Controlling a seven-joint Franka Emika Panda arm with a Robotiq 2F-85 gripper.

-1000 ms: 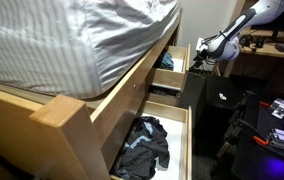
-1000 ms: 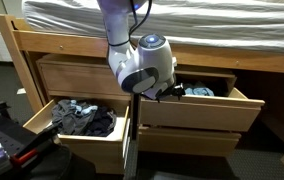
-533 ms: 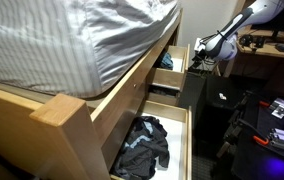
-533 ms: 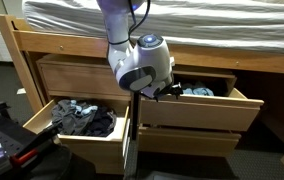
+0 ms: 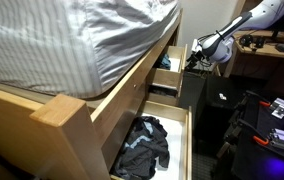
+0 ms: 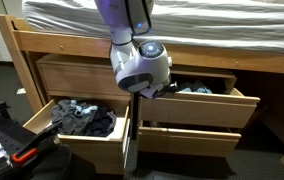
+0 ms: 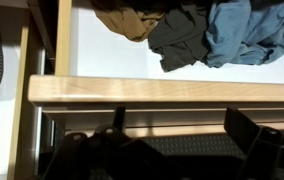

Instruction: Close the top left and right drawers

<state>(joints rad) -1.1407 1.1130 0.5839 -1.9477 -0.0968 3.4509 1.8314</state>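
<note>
Three drawers stand pulled out of the pale wooden bed frame (image 6: 22, 48). The drawer ahead of the claw (image 6: 197, 108) is light wood. In the wrist view its front panel (image 7: 162, 90) runs straight across just beyond the claw (image 7: 177, 128). Past that panel a brown garment (image 7: 132, 20), a dark garment (image 7: 182, 45) and a blue garment (image 7: 247, 30) are heaped inside. The second drawer (image 6: 77, 130) sits off to the claw's side, well apart from it, and holds a pile of dark grey clothes (image 6: 82, 118); it is open about as far.

In an exterior view your arm (image 5: 244, 20) slants down from above, with the claw (image 5: 194, 63) aimed at the drawer's front. In both exterior views the claw (image 6: 168, 90) sits close in front of that panel. Its fingers (image 7: 250, 135) are spread wide with nothing between them. Their dark tips lie just on your side of the panel, and you cannot tell whether they touch the wood.
</note>
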